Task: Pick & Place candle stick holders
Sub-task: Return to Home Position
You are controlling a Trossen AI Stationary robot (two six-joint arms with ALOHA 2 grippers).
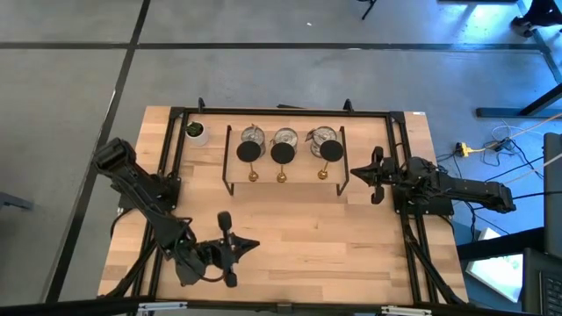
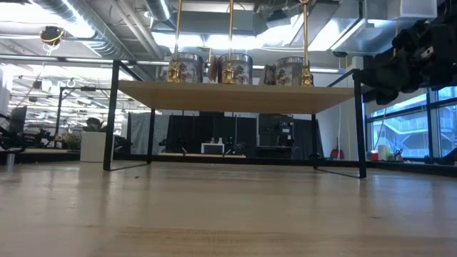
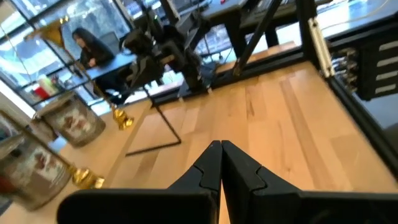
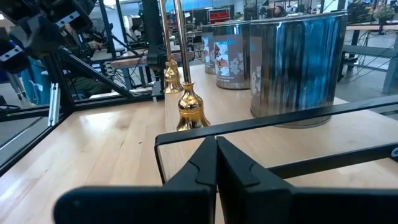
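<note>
Three gold-brass candle sticks stand upright on their bell-shaped bases on the wooden shelf of the black wire rack [image 1: 230, 162]. Their dark disc tops show from above: left [image 1: 250, 151], middle [image 1: 282, 153], right [image 1: 330, 151]. Three silvery cups [image 1: 285, 138] stand in a row just behind them. They also show in the low view [image 2: 234, 69] and the right wrist view [image 4: 298, 62]. My right gripper [image 1: 356, 173] is shut and empty just off the rack's right end, level with the nearest stick's base [image 4: 189, 112]. My left gripper [image 1: 252, 244] is shut and empty near the table's front edge.
A small white pot with a green plant [image 1: 196, 132] stands at the back left, beside the rack. A black frame [image 1: 176, 112] runs along the table's sides and back. Bare wood [image 1: 316, 237] lies between the rack and the front edge. A person [image 3: 87, 46] sits beyond the table.
</note>
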